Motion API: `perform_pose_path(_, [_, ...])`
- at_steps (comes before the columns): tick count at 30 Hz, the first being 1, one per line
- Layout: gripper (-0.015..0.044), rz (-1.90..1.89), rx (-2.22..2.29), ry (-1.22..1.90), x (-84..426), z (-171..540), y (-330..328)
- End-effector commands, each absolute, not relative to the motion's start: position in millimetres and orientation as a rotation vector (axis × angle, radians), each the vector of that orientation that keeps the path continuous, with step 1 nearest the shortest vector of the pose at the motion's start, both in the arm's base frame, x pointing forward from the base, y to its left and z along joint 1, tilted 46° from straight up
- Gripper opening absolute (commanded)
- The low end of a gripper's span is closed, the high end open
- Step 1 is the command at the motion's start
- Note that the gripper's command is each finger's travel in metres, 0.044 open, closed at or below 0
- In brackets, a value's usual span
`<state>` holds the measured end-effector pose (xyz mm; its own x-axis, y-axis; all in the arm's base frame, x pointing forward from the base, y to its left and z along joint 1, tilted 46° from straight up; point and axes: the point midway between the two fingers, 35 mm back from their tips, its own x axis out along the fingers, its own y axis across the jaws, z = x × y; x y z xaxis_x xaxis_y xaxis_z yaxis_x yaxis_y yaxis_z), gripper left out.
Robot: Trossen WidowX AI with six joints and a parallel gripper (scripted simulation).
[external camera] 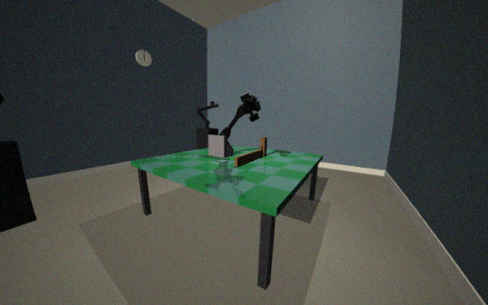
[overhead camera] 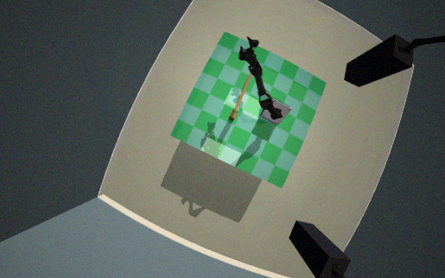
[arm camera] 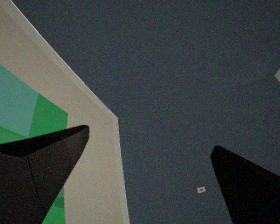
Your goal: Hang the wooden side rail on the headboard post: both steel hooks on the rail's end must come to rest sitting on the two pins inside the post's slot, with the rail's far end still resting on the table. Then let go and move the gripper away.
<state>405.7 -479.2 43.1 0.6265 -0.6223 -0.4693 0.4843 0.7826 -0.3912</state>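
Note:
The wooden side rail [overhead camera: 242,95] [external camera: 248,157] stands on its narrow edge. One end meets the headboard post [overhead camera: 232,116] [external camera: 263,143]; its far end appears to be on the table. The post stands upright. The hooks, pins and slot are too small to make out, so I cannot tell how the hooks sit. My gripper [overhead camera: 247,47] [external camera: 250,107] [arm camera: 153,143] is open and empty, high above the table and beyond the rail's far end, apart from rail and post. The wrist view shows neither rail nor post between the fingers.
The green checkered table [overhead camera: 273,151] [external camera: 200,177] carries a pale box [overhead camera: 283,111] [external camera: 217,146] beside my arm's base. Black pedestals [overhead camera: 378,60] [overhead camera: 321,248] [external camera: 1,185] stand on the floor away from the table. A wall clock [external camera: 143,58] hangs behind.

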Motion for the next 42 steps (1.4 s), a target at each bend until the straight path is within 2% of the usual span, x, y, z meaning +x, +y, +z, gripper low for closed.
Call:
perform_pose_path(1, [0.044,-0.48,-0.385,0.667,414,54,-443])
perform_pose_path(23, [0.044,0.109,-1.041,0.58,420,110,-293])
perform_pose_path(42, [0.044,0.667,-1.687,0.049,360,134,-97])
